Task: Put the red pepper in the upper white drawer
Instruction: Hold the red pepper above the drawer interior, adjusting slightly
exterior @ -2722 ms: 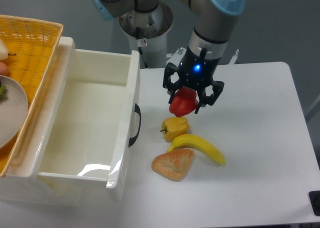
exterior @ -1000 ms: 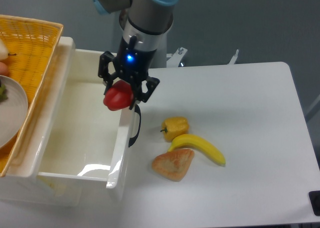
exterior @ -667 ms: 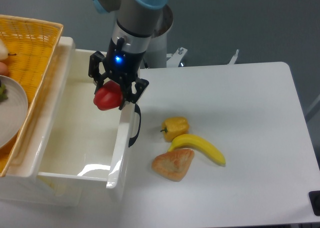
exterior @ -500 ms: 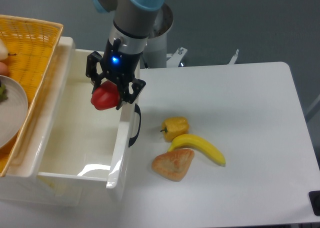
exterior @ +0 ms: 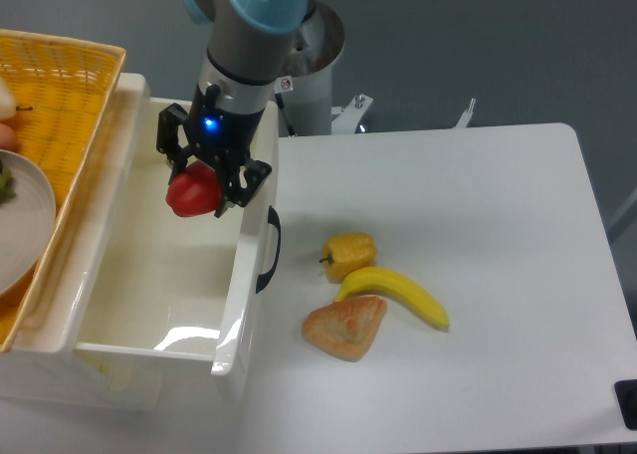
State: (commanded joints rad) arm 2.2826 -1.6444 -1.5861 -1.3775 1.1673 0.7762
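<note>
My gripper (exterior: 196,188) is shut on the red pepper (exterior: 192,194), a small glossy red fruit held in the air. It hangs over the open upper white drawer (exterior: 100,325), above the drawer's right half and just inside its front wall with the dark curved handle (exterior: 270,248). The pepper is clear of the drawer's floor. The drawer's inside shows nothing in it.
A yellow pepper (exterior: 348,254), a banana (exterior: 396,294) and a piece of bread (exterior: 345,327) lie on the white table (exterior: 478,235) right of the drawer. A yellow wicker basket (exterior: 60,86) with a plate (exterior: 25,225) sits over the drawer's left side.
The arm has carried the red pepper left from above the yellow pepper, over the drawer's front wall, to a spot above the drawer's inside. The grip has stayed shut.
</note>
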